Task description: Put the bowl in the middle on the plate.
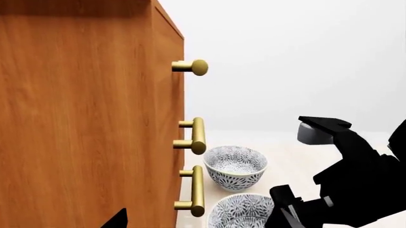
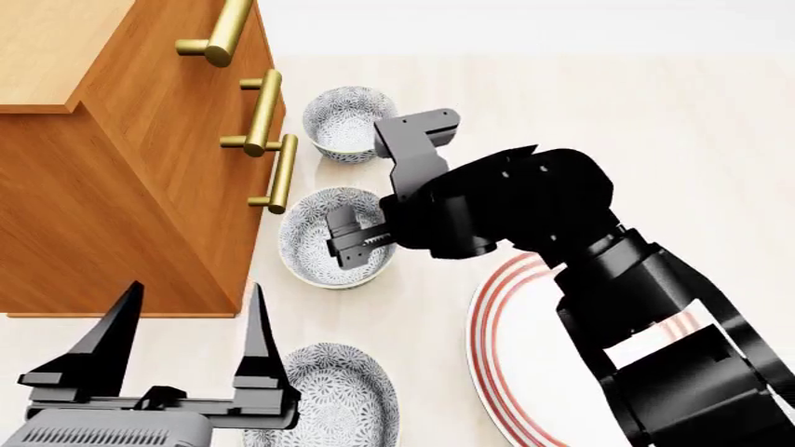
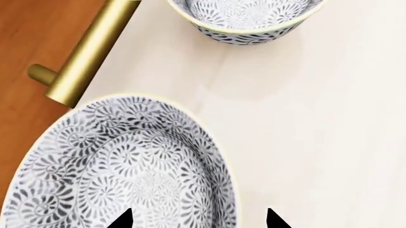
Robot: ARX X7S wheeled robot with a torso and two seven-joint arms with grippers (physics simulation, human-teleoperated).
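Three grey-blue floral bowls stand in a row beside the cabinet. The middle bowl (image 2: pixel 316 244) (image 3: pixel 120 166) (image 1: pixel 241 211) has my right gripper (image 2: pixel 352 242) (image 3: pixel 198 221) low over it, open. One fingertip (image 3: pixel 121 221) hangs inside the bowl, the other outside its rim. The plate (image 2: pixel 491 326), white with red rings, lies to the bowl's right, partly hidden under my right arm. My left gripper (image 2: pixel 186 340) stands open near the front left, holding nothing. In the left wrist view both dark fingertips show.
The far bowl (image 2: pixel 348 119) (image 3: pixel 247 19) (image 1: pixel 235 166) and the near bowl (image 2: pixel 333 400) flank the middle one. A wooden cabinet (image 2: pixel 125 168) with brass handles (image 2: pixel 279 172) stands right against the bowls' left side.
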